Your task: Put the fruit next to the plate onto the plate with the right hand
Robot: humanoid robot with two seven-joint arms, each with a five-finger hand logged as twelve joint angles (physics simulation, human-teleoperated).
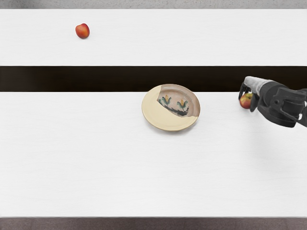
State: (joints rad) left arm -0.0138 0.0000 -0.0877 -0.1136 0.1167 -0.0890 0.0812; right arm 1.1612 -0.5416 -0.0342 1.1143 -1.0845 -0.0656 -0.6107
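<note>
Your right hand [255, 92] is curled round the fruit [245, 101] at its 8 o'clock, a closed grip by the look of it. The plate [154, 120] lies at 9 o'clock from the hand, well apart, so carry it straight that way. Ignore the other fruit [82, 31] at 10 o'clock.

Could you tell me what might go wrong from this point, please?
The red fruit at the right hand lies close to the dark gap between the tabletops; a nudge might roll it in. The plate also sits at that edge, so a fruit released off-centre could roll off.
</note>
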